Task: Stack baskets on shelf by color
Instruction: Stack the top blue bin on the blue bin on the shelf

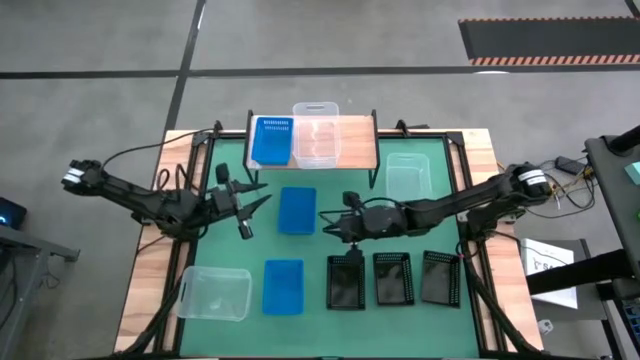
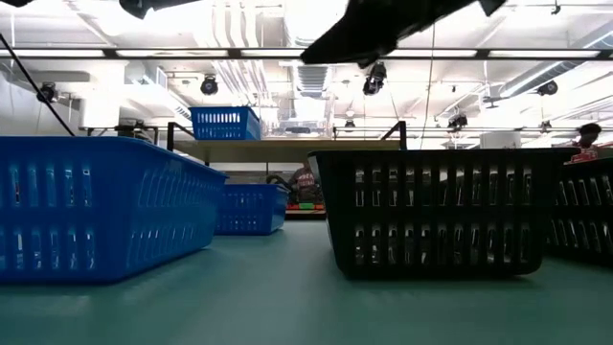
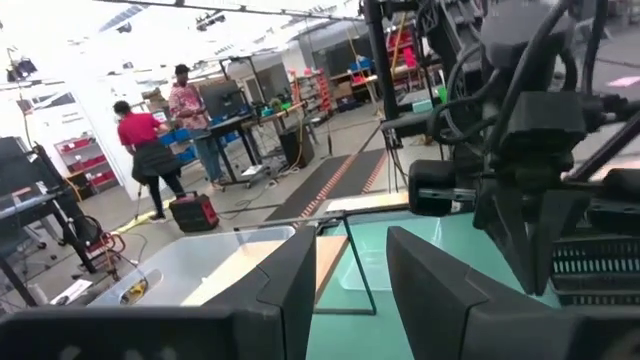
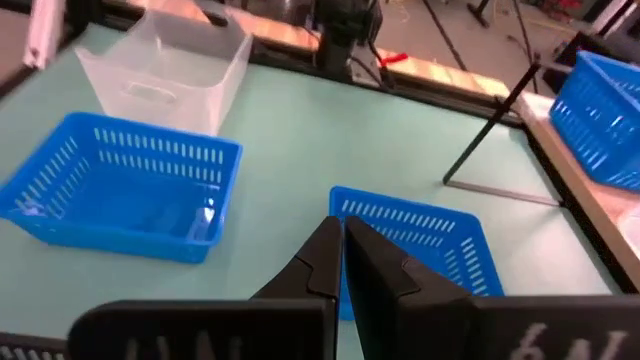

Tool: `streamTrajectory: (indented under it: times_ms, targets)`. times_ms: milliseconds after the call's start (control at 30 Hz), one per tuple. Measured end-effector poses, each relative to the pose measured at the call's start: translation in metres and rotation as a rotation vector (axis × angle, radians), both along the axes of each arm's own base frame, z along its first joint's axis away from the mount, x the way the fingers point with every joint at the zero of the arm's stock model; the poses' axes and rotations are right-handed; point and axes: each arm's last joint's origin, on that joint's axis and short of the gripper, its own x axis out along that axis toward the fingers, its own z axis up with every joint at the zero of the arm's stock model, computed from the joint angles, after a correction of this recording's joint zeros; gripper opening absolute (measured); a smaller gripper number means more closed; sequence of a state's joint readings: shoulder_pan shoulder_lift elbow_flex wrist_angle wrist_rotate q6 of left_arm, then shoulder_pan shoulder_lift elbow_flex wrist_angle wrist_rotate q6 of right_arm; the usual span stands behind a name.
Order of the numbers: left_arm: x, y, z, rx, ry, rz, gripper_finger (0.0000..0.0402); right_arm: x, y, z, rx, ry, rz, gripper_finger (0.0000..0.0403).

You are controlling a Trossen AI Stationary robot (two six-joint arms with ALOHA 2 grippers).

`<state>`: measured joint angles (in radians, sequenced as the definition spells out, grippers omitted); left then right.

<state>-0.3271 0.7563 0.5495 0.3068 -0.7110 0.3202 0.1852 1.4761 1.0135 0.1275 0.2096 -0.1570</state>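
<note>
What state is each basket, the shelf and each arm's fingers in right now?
Shelf: holds two baskets, right end bare.
Blue basket on shelf: upright, unstacked.
Clear basket on shelf: upright, beside it.
Two blue baskets on table: upright, empty.
Two clear baskets on table: upright, empty.
Three black baskets: in a row, unstacked.
Left gripper: fingers open, empty.
Right gripper: fingers shut, empty.

Three baskets [image 1: 283, 210] solid blue with slotted walls; three [image 1: 392, 277] black, perforated; three [image 1: 316, 135] clear. Table [image 1: 340, 178] green; shelf [image 1: 357, 140] top light wood, legs black.
</note>
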Motion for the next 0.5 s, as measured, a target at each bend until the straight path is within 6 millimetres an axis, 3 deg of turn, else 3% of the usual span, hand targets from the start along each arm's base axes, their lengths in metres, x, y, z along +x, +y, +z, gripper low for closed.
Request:
streamTrajectory:
  times_ms: [500]
  targets:
    - [-0.014, -0.004, 0.002, 0.003, 0.012, -0.056, 0.0109, 0.055, 0.004, 0.004, 0.033, 0.264, -0.057, 0.0019]
